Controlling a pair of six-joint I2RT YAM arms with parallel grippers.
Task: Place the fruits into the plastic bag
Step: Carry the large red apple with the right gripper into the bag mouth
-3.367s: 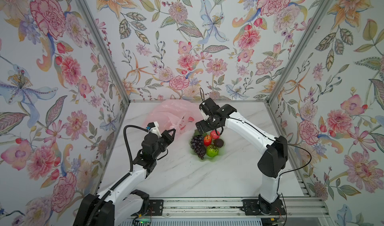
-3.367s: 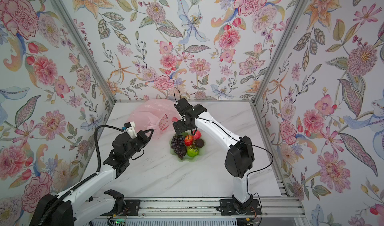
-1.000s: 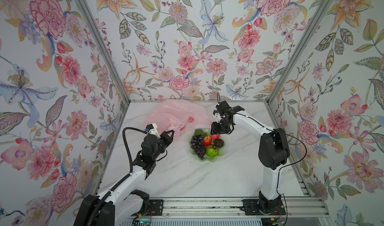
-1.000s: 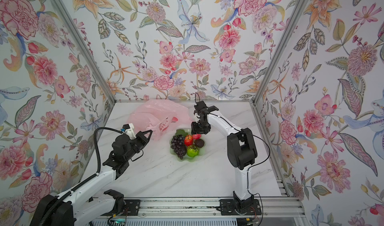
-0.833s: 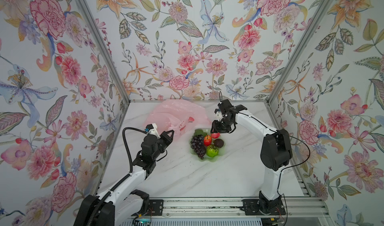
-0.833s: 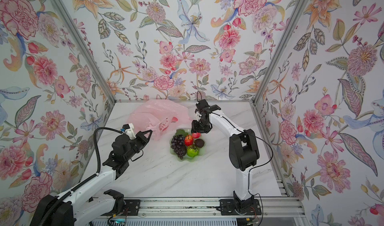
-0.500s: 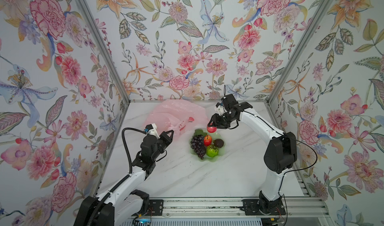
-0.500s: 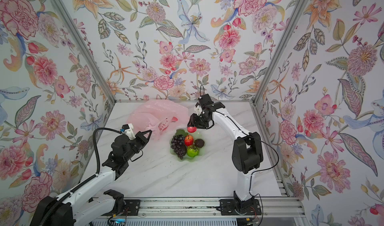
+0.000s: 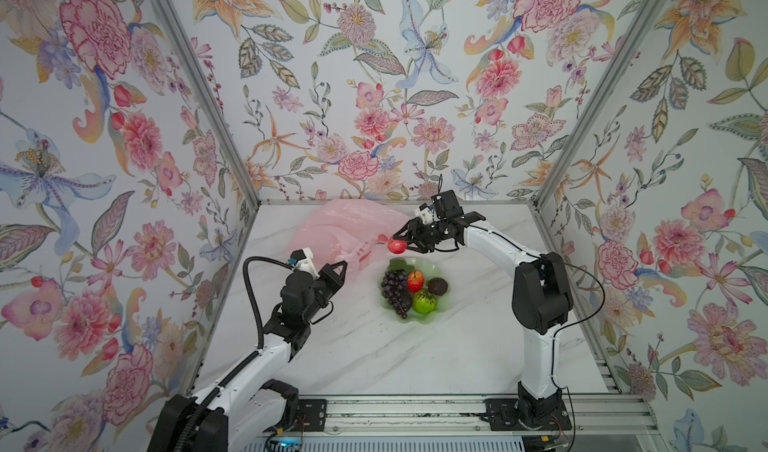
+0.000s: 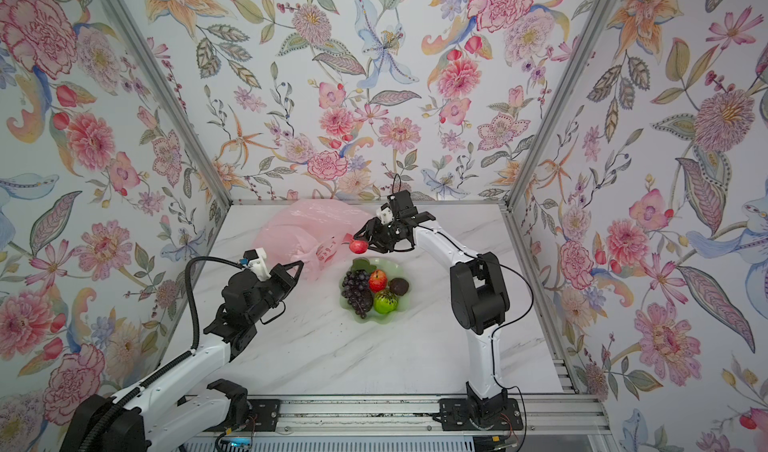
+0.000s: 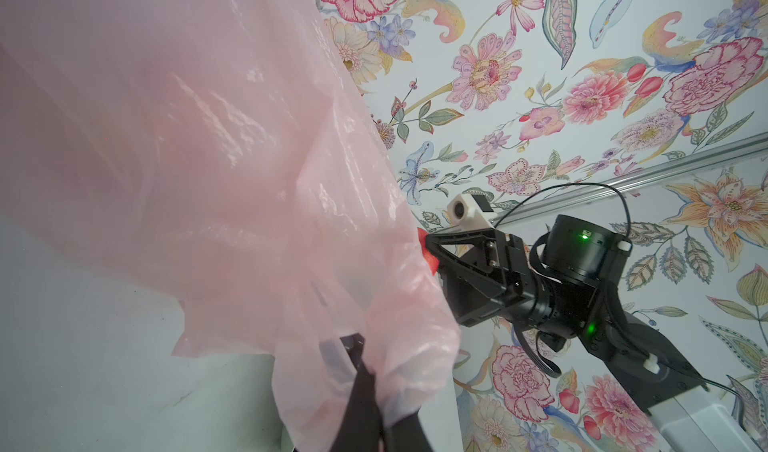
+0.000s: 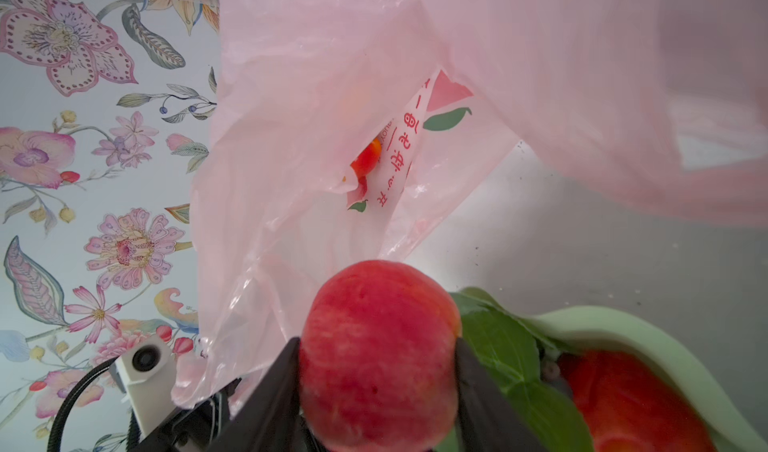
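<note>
My right gripper point(image 9: 398, 242) is shut on a red apple point(image 12: 378, 346) and holds it in the air between the pale green dish point(image 9: 432, 320) and the mouth of the pink plastic bag point(image 9: 345, 229). On the dish lie the dark purple grapes point(image 9: 395, 291), another red apple point(image 9: 415, 280), a dark brown round fruit point(image 9: 437, 286) and a green fruit point(image 9: 424, 302). My left gripper point(image 9: 343, 265) is shut on the bag's near edge point(image 11: 374, 346) and holds it up. An orange-red fruit point(image 12: 366, 158) shows through the bag in the right wrist view.
The bag lies at the back of the white marble table point(image 9: 374, 358), near the rear wall. Floral walls close off the left, back and right sides. A metal rail point(image 9: 415, 412) with both arm bases runs along the front edge.
My right gripper has lifted the red apple off the dish and carried it left, up to the bag's mouth. The left arm and the bag edge have stayed put.
</note>
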